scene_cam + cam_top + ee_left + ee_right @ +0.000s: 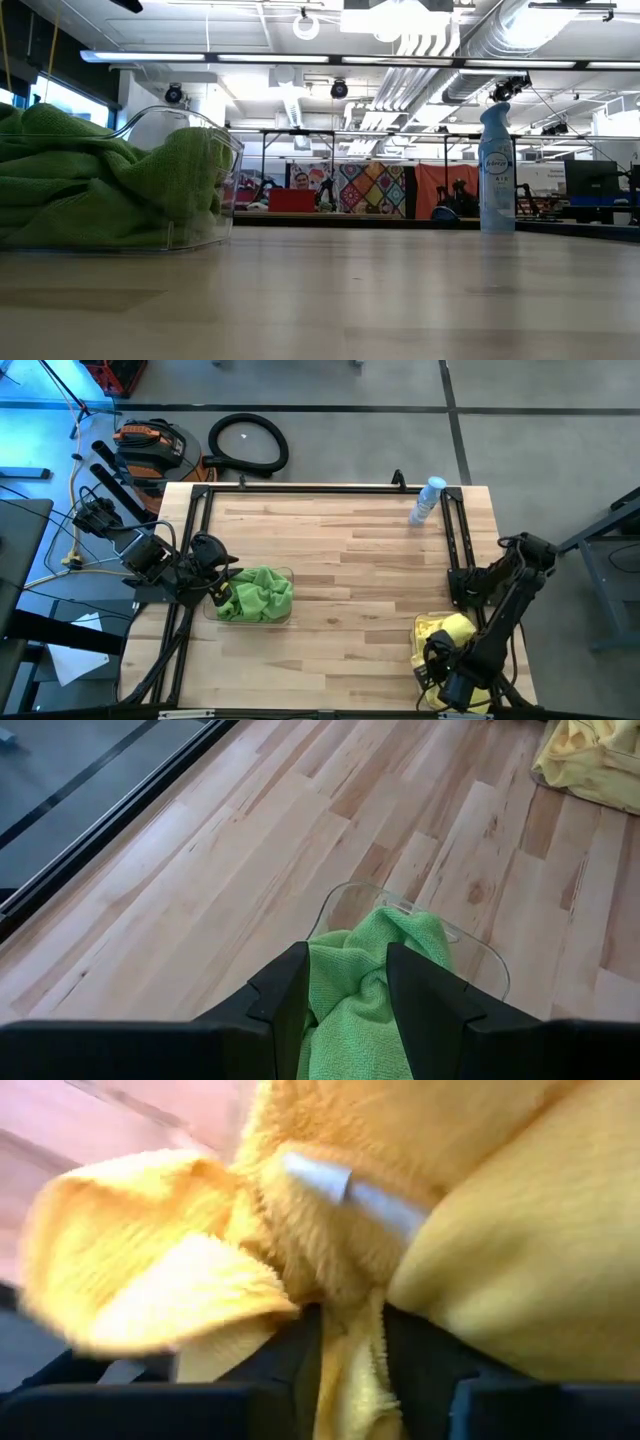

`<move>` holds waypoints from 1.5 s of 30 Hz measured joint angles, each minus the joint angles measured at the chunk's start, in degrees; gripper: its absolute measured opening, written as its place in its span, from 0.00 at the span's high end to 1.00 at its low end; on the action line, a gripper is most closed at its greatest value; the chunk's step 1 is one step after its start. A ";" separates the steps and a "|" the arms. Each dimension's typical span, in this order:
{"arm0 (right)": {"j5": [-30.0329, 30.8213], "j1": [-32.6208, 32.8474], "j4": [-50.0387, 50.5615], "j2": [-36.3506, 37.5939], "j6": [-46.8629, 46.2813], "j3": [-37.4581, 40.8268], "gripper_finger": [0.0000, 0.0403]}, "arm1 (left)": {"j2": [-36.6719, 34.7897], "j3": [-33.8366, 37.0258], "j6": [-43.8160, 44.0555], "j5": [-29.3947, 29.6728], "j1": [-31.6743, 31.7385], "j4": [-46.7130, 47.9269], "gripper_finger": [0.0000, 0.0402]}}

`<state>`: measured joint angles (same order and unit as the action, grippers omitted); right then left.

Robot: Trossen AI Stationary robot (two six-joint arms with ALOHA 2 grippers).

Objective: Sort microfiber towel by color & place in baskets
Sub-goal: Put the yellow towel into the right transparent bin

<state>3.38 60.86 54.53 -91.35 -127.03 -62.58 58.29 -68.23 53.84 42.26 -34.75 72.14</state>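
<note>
The right gripper [352, 1355] is sitting buried in the yellow towels [330, 1230], a fold of yellow cloth lying between its fingers; whether they are pinching it I cannot tell. Their basket is mostly hiding under that pile and the arm. Left of it across the table [340, 560], the left gripper [347, 1005] is hovering with fingers parted above green towels [370, 975] filling the clear basket [350, 905]. A spray bottle [427, 500] is standing at the far edge.
</note>
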 joint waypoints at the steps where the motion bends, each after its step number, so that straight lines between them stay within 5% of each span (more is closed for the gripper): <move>1: 0.04 0.00 1.45 0.01 0.01 -1.41 0.73 | 0.01 0.00 0.00 -0.02 0.01 0.00 0.69; 9: 0.03 0.00 10.97 0.20 0.60 -12.14 0.62 | 0.01 0.00 -0.02 -0.04 0.01 0.02 0.69; 26: -4.64 -0.02 35.60 0.46 18.37 -33.52 0.62 | 0.01 0.00 0.04 -0.06 0.01 0.02 0.69; 35: -12.35 0.42 33.53 0.20 39.33 -22.79 0.62 | 0.01 0.00 0.04 -0.09 0.01 0.02 0.69; 45: -15.40 0.26 8.45 0.18 51.50 1.86 0.62 | 0.01 0.00 1.55 -0.11 0.01 0.02 0.69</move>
<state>-12.02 61.12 62.98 -91.17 -75.54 -60.71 58.30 -68.23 55.40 42.15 -34.74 72.16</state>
